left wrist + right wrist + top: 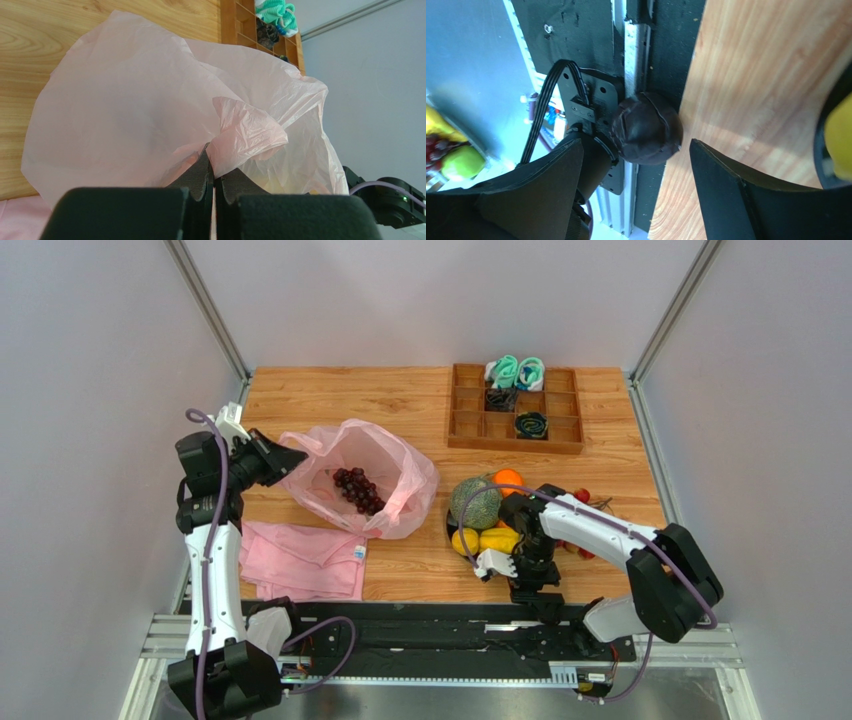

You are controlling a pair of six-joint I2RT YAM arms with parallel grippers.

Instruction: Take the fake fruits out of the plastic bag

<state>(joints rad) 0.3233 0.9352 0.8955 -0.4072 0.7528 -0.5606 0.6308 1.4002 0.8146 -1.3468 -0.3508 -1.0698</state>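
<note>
The plastic bag [385,465] lies left of centre, mouth open, with dark purple grapes [358,490] inside. My left gripper [290,458] is shut on the bag's left edge; in the left wrist view its jaws [214,160] pinch a fold of the bag [150,100]. On a dark plate [449,528] right of the bag rest the melon [475,502], orange [508,480], lemon [465,540] and yellow lobed piece [498,538]. Red berries [582,496] lie beside the right arm. My right gripper [530,588] points at the table's near edge, open and empty [635,150].
A wooden compartment tray [515,447] with teal and black items stands at the back right. A folded pink cloth [305,560] lies in front of the bag. A dark round fake fruit sits just beyond the right jaws. Walls close both sides.
</note>
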